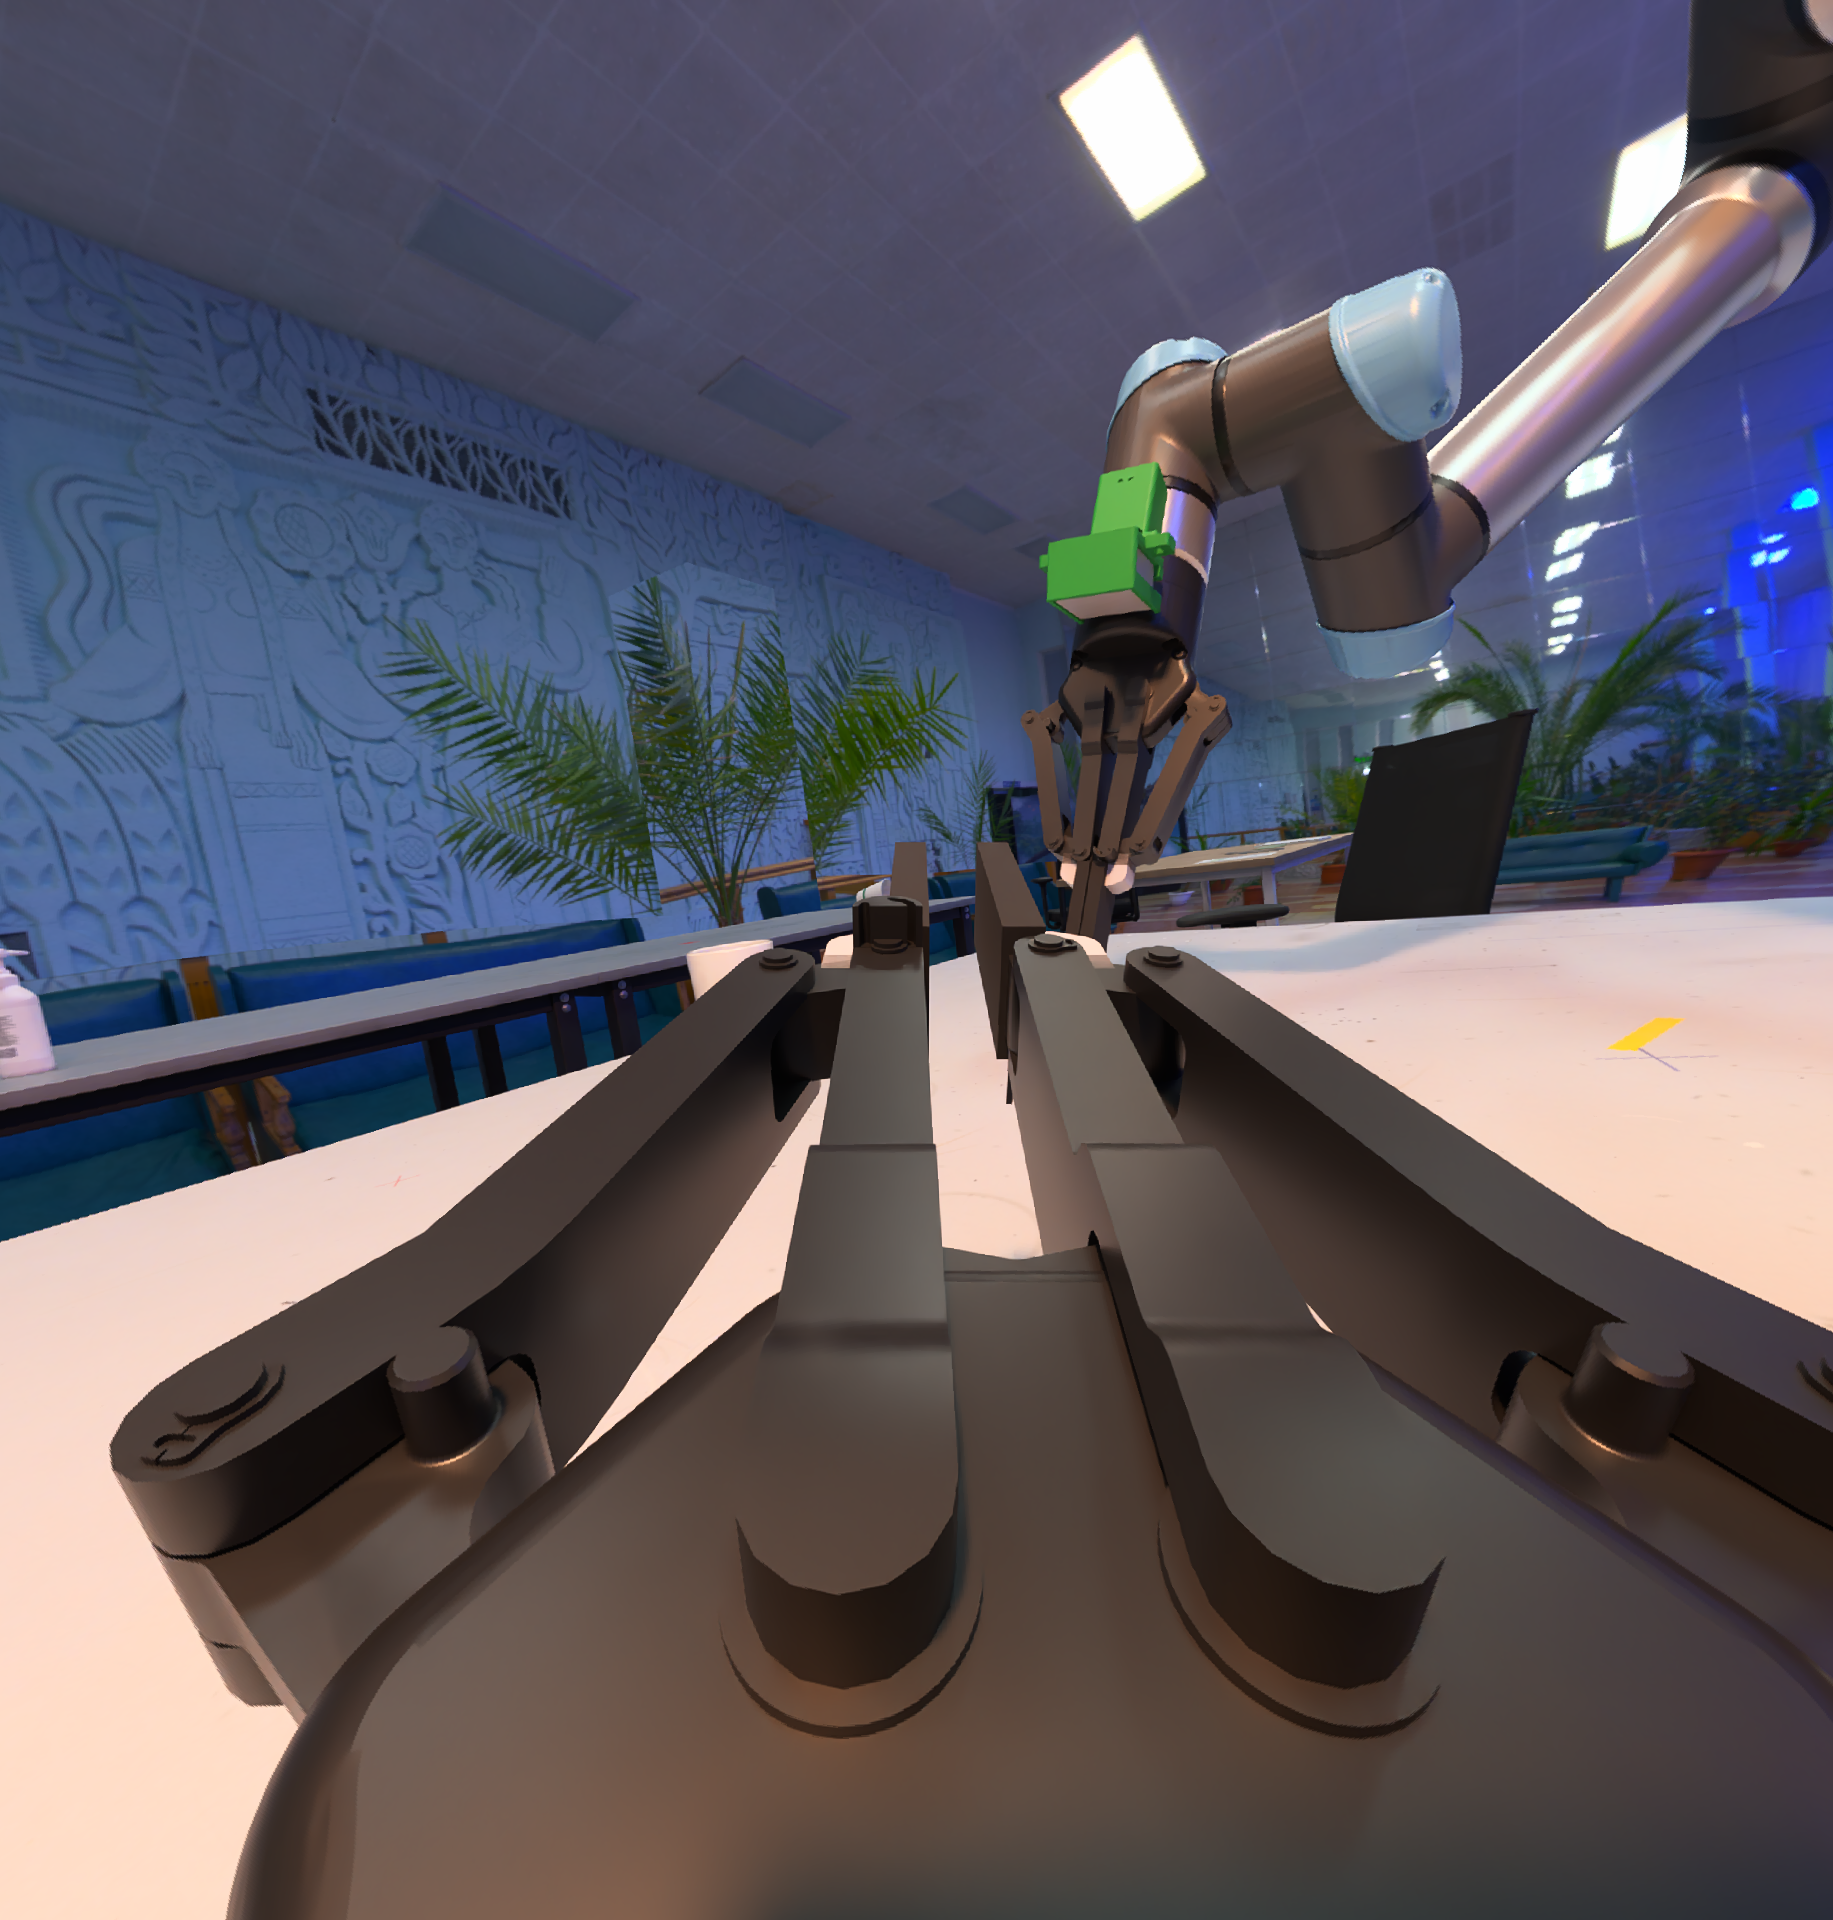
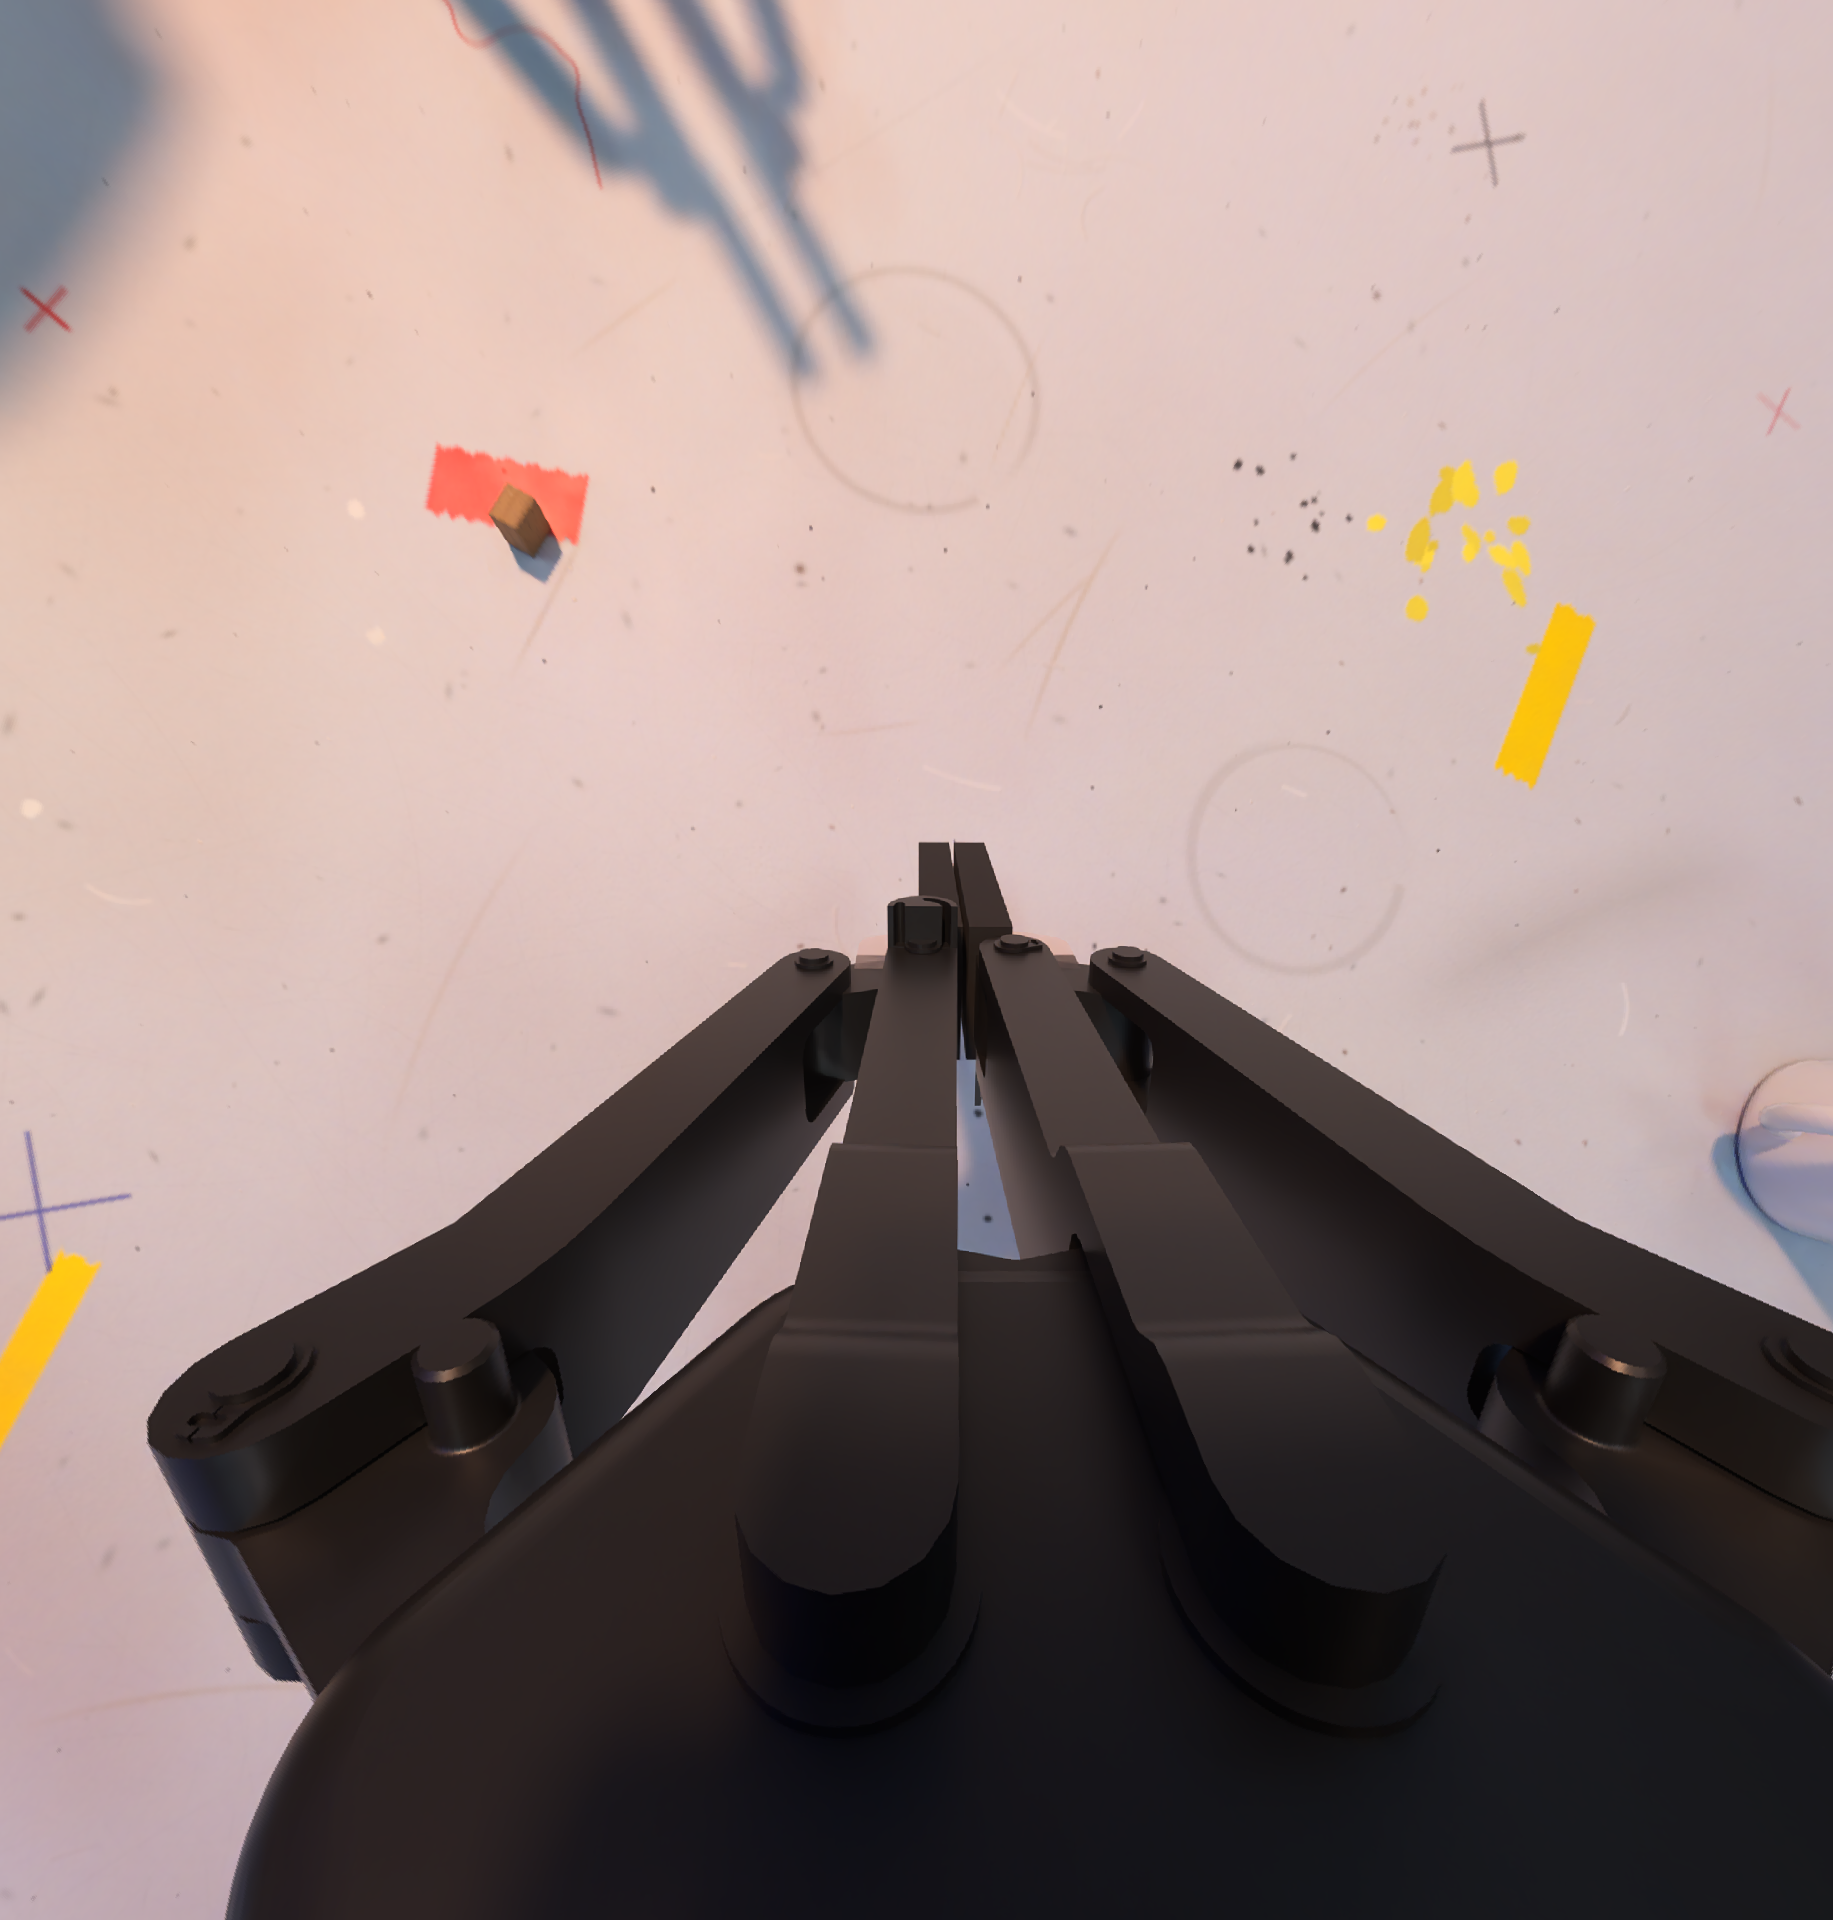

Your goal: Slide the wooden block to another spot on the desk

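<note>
The wooden block (image 2: 520, 520) is a small brown cube. It stands on a red tape patch (image 2: 455, 483) on the pale desk (image 2: 683, 779), in the right wrist view. My right gripper (image 2: 953, 864) hangs above the desk pointing down, shut and empty. The block lies well up and to the left of its tips. The right gripper also shows in the left wrist view (image 1: 1088, 883), tips together just above the desk. My left gripper (image 1: 951, 894) lies low over the desk, its jaws a narrow gap apart with nothing between them. The block does not show in that view.
Yellow tape strips (image 2: 1544, 694) (image 2: 18, 1382) and yellow flecks (image 2: 1468, 530) mark the desk. A white rounded object (image 2: 1816, 1153) sits at the right edge. A black chair (image 1: 1431, 821) stands behind the desk, and a white bottle (image 1: 13, 1018) stands on a side table.
</note>
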Robot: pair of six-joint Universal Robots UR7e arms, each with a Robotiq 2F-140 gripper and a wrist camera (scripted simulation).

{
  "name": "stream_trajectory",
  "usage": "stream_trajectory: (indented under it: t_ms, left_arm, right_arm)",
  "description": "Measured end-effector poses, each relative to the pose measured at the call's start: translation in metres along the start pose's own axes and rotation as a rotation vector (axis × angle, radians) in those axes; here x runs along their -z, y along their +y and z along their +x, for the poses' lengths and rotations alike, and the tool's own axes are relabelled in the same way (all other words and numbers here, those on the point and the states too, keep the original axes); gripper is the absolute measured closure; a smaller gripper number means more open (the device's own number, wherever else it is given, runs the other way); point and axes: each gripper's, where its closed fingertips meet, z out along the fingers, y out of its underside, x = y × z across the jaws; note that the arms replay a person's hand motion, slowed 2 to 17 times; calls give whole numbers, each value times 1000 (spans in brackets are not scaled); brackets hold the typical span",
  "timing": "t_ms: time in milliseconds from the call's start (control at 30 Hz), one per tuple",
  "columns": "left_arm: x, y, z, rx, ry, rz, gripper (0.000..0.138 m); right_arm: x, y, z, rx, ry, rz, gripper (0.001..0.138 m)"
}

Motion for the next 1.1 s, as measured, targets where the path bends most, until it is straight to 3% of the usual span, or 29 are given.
stream_trajectory:
  t_ms: [133, 200, 500, 667, 1100]
  left_arm:
    - [0, -3, 4, 0, 19, 5, 125]
    - [0, -3, 6, -5, 30, 2, 125]
    - [0, -5, 11, -28, 40, -1, 125]
    - [0, -3, 11, -34, 35, -10, 125]
    - [2, 1, 8, -26, 18, -22, 124]
  right_arm:
    - [12, -13, -5, -1, 17, 50, 137]
    - [13, -14, -6, 7, 14, 40, 133]
    - [-19, 0, -3, 102, -44, -72, 128]
    - [-33, 4, -1, 157, -76, -89, 128]
    - [-44, 11, 5, 235, -125, -139, 128]
